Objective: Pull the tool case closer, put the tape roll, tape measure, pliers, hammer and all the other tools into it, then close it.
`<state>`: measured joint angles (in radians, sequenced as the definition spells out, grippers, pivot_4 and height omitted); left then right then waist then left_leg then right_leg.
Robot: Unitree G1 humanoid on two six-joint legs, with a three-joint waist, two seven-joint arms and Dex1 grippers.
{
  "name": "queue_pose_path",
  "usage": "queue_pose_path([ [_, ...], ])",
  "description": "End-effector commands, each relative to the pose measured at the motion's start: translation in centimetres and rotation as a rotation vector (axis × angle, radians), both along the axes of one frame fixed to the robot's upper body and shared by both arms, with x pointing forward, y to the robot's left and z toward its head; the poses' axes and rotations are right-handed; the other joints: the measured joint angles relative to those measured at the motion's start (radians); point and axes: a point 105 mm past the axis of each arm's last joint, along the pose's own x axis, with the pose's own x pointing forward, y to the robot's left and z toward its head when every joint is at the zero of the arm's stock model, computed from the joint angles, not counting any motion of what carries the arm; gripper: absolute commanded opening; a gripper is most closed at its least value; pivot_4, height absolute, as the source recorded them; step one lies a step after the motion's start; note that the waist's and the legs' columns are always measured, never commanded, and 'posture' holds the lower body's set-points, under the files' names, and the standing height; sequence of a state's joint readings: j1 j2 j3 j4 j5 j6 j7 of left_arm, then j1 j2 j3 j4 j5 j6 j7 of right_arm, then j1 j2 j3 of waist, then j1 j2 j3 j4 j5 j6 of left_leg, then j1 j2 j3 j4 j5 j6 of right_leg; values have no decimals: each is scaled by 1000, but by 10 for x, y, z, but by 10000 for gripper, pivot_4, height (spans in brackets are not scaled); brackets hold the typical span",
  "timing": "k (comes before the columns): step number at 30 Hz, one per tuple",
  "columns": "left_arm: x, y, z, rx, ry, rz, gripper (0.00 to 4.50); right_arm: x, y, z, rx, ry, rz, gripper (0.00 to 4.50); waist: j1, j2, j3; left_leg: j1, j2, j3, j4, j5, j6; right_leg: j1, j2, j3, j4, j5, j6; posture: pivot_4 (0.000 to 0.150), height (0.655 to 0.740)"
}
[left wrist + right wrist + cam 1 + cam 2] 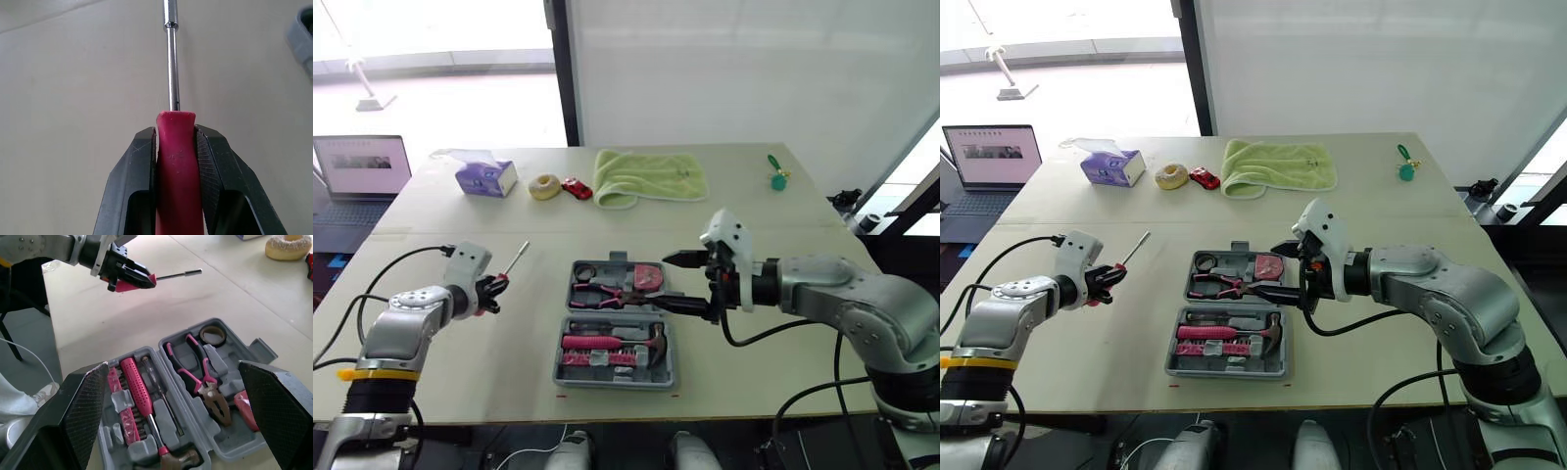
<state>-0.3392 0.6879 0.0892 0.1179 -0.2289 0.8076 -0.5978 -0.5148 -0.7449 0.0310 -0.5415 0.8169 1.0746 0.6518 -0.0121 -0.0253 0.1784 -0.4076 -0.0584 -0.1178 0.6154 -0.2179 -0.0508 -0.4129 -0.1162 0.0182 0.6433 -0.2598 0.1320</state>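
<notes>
While level over table (754,225), left jaws tight on screwdriver (177,166) (right jaws wide by tool case (615,383))

Silver arms, white wrist housings, black cables.
The left arm (403,331) has a yellow band; the right arm (847,294) is rounded, glossy; the left gripper (495,292) has ridged black fingers (212,166).

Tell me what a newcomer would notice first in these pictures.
The open grey tool case in the middle of the table draws the eye first, with pink-handled pliers and a hammer seated in it. The right tool hangs open over the case's right side. To the case's left, the left tool is shut on a pink-handled screwdriver, held off the table.
</notes>
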Motion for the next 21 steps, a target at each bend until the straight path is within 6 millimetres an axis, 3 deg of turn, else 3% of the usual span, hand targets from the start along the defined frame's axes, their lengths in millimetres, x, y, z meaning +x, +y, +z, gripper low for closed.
queue_pose_path([
  [1,-15,1,-21,-22,105,33,5850,-4,1,9,16,-52,9,45000,-7,0,0,0,0,0,0,0,0,0,0,0,0,0,0,1500,7375],
  [10,-40,7,-55,-16,181,142,5850,-4,1,7,14,-46,4,45000,-5,1,0,1,1,0,0,0,0,0,1,0,1,0,0,1500,7375],
  [16,-31,5,-48,-37,121,178,34662,-5,0,7,1,-36,16,45000,-2,5,-3,3,1,0,0,0,0,2,0,0,1,0,0,1500,7375],
  [21,-26,0,-43,-30,91,163,34662,-3,0,9,-9,-44,21,45000,-1,5,-3,4,1,0,0,0,0,3,1,0,1,0,0,1500,7375],
])
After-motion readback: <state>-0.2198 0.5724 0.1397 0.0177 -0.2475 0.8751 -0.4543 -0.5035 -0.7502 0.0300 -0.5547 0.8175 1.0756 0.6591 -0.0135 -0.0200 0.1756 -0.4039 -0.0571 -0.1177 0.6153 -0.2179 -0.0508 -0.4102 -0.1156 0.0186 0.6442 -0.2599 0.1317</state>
